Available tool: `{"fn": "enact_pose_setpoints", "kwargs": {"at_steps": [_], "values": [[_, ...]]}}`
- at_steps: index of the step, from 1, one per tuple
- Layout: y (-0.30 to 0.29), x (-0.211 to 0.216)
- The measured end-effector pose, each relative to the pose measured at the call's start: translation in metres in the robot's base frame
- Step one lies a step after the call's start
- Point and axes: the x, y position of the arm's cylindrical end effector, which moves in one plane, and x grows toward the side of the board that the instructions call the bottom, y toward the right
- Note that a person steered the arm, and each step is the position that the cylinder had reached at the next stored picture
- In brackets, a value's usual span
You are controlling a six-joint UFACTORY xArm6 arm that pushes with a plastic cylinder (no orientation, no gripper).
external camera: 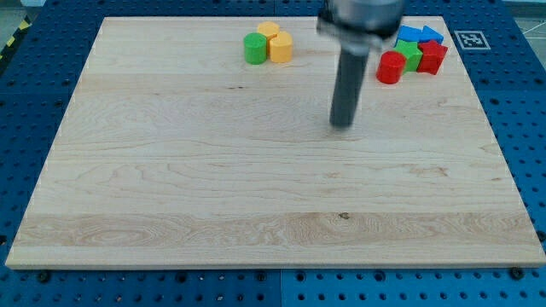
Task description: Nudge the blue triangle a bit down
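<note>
The blue triangle [432, 35] lies near the view's top right corner of the wooden board, beside a second blue block [411, 34] to its left. Just below them sit a red block [433, 57], a green block [413, 55] and a red cylinder [391, 67], all packed close together. My tip [343, 124] rests on the board well to the view's left of and below this cluster, touching no block. The rod looks blurred.
A green cylinder [254, 49] and two yellow blocks [281, 47] [268, 31] are grouped at the view's top centre-left. The wooden board [171, 188] lies on a blue perforated table. A fiducial marker [470, 38] sits off the board's top right corner.
</note>
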Motion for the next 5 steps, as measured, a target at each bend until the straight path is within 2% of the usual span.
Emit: {"fn": "enact_pose_setpoints", "kwargs": {"at_steps": [1,2,4,5], "values": [[0.021,0.021],[0.109,0.044],[0.221,0.013],[0.219,-0.034]]}}
